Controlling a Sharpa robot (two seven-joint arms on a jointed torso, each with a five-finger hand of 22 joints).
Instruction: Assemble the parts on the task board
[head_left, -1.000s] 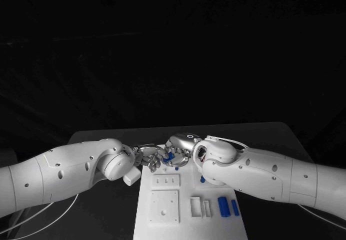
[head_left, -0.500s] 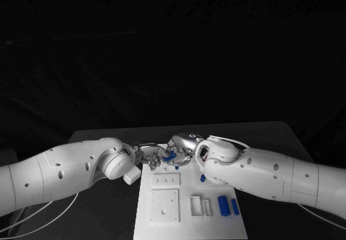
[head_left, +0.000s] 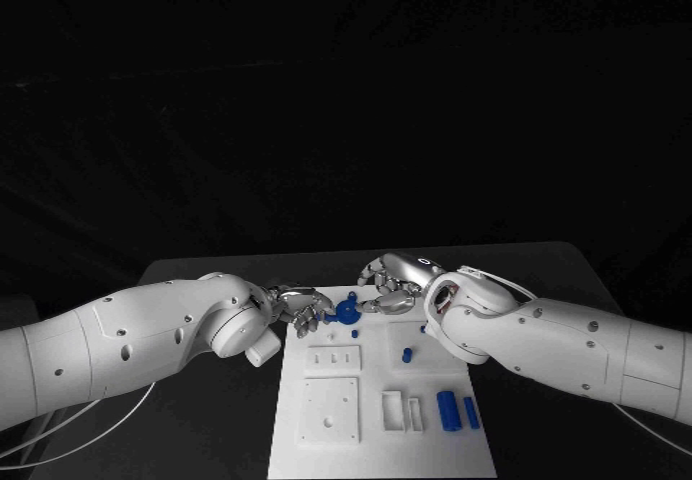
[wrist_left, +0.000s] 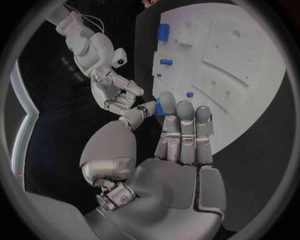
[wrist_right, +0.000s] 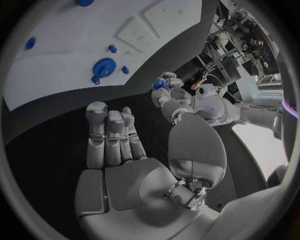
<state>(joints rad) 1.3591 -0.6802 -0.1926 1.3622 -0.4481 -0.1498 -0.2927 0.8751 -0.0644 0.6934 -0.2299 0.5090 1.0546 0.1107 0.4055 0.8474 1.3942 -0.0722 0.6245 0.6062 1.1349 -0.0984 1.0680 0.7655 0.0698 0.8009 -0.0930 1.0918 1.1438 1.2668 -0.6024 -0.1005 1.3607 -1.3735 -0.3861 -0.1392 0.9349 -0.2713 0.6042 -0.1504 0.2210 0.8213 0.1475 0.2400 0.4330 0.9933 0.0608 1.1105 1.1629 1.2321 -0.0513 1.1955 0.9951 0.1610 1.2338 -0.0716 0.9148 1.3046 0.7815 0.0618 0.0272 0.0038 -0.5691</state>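
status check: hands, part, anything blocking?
Left hand pinches small blue part above the task board far end. Right hand open beside it. Nothing blocking.

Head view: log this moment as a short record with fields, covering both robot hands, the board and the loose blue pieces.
left robot hand: pinches a small blue piece between thumb and finger
right robot hand: holds nothing, fingers bent, near the board's far end
board: white, flat on the table
loose pieces: two blue rods side by side near the board's right edge; a blue disc on the board
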